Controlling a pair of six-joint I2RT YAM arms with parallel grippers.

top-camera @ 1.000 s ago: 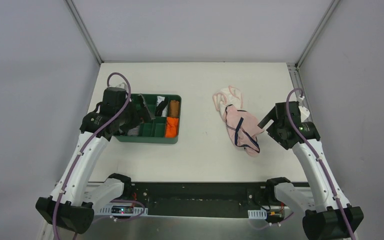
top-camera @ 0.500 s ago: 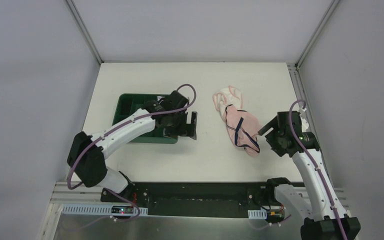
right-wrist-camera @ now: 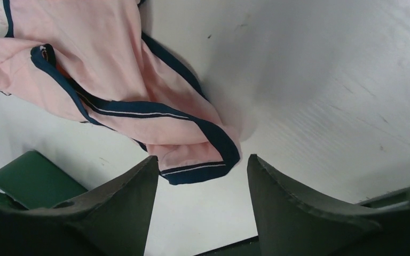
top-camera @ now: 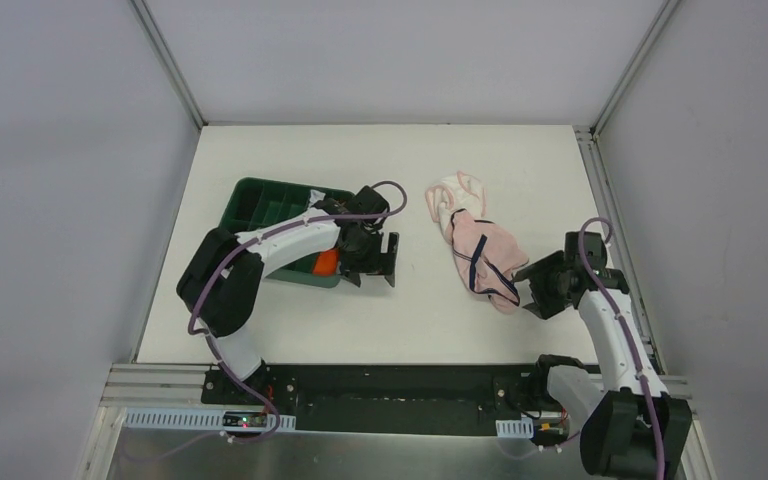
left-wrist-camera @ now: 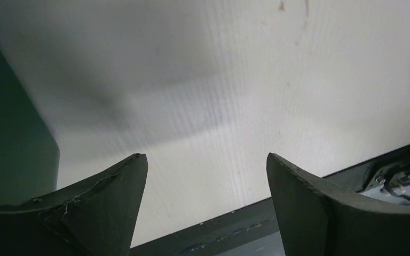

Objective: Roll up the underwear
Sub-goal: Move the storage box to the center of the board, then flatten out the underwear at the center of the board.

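Right tool (top-camera: 528,283) has dropped in toward the near end of the pink briefs with navy edging (top-camera: 485,255); jaws apart, closing, the hem corner lying between the fingertips (right-wrist-camera: 139,176), not pinched.

Left tool (top-camera: 388,262) was over the green tray (top-camera: 260,200) a second ago; now right of it, above bare bench (top-camera: 290,150), jaws spread on nothing.

Tray now sits skewed.

Briefs unmoved, unrolled, right of centre; the paler pair (top-camera: 452,200) touches their far end.
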